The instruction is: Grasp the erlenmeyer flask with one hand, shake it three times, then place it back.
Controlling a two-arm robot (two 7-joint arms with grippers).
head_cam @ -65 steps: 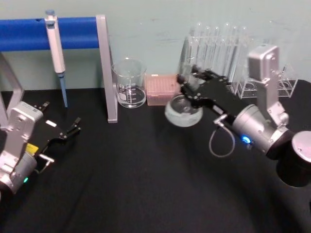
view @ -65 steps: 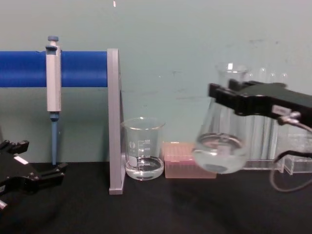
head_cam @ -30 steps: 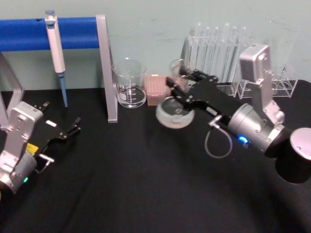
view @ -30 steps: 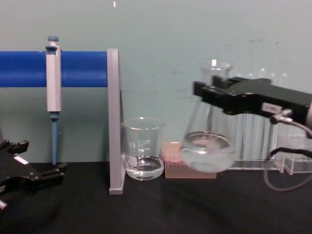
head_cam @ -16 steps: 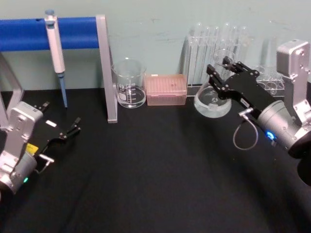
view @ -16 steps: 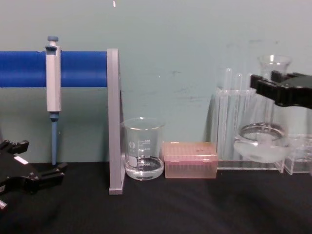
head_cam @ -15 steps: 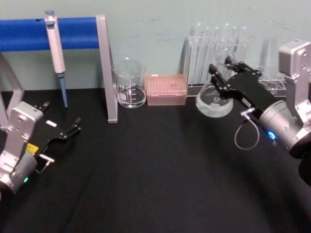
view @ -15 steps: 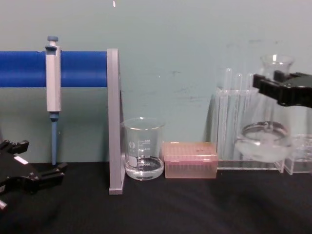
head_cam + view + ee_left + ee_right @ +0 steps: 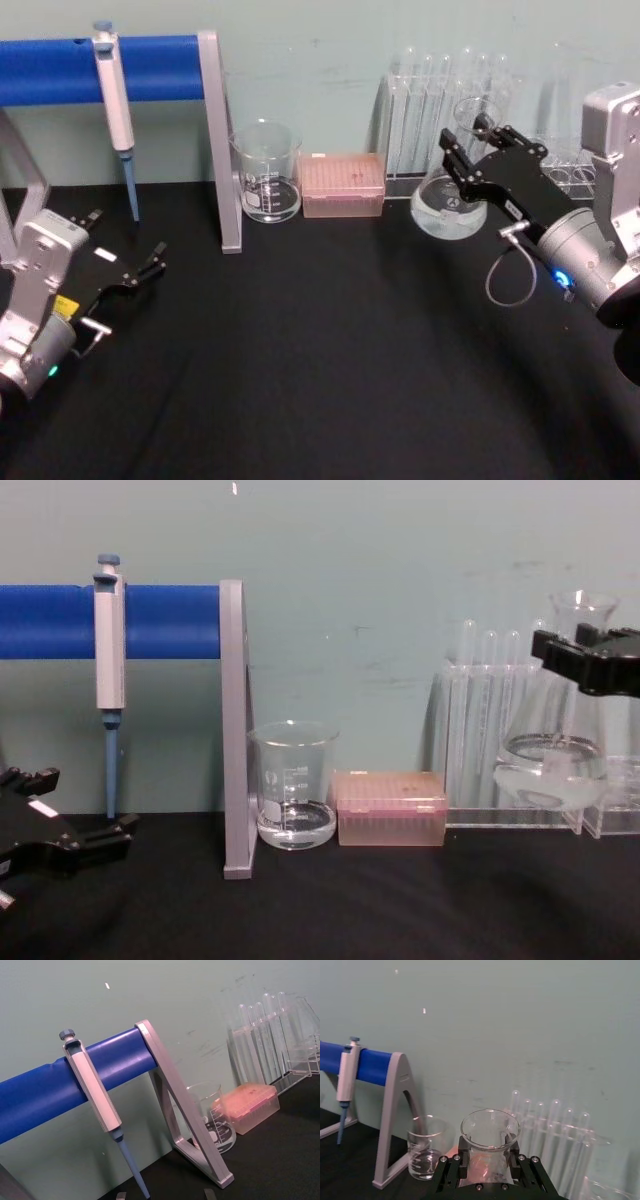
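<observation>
Erlenmeyer flask (image 9: 448,212) hangs upright just above the tabletop (image 9: 300,380), in front of the test tube rack (image 9: 420,100), its neck pinched by the right gripper (image 9: 472,148). Left gripper (image 9: 140,270) rests parked far left.

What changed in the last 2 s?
The right gripper, shut on the neck of the erlenmeyer flask, swung it from in front of the pink tip box toward the robot's right, to in front of the test tube rack. The flask is still held off the table. The left gripper, beaker and pipette have not moved.
</observation>
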